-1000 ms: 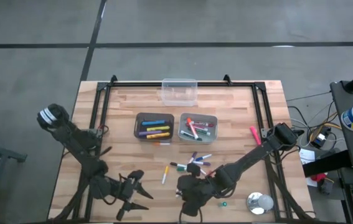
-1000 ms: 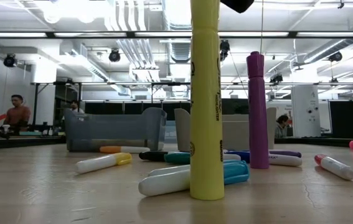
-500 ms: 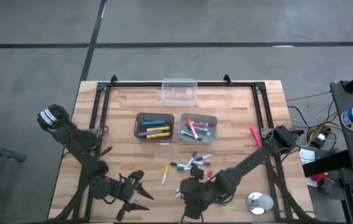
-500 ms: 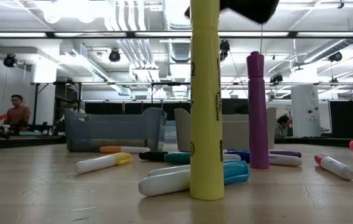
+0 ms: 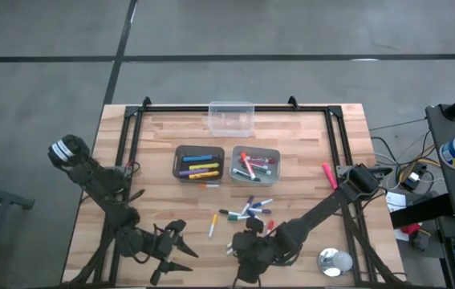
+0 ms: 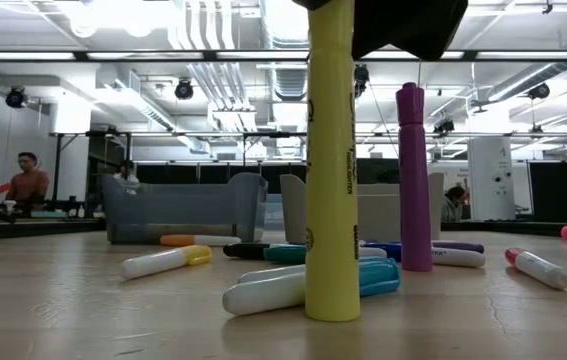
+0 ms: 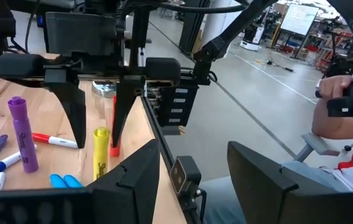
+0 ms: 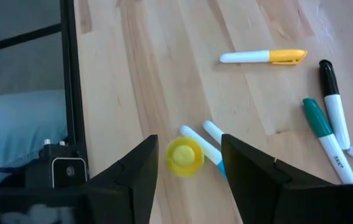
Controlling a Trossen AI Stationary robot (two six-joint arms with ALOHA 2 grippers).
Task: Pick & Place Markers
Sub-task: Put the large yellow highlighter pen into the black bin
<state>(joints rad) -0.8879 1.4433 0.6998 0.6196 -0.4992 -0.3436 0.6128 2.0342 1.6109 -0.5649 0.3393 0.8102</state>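
The right tool (image 8: pixel 185 177) hangs directly over the upright yellow marker (image 8: pixel 184 155) near the table's (image 5: pixel 307 144) 6 o'clock edge, fingers spread wide either side, not gripping. The left tool (image 5: pixel 180 258), at 7 o'clock, waits, wide open.

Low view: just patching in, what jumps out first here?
A yellow highlighter stands upright on the table's near edge, with the right claw open straight above its top. Just behind it a purple marker also stands on end, among loose markers lying flat. Farther back sit two grey bins, already holding markers; the left claw waits open near the front left.
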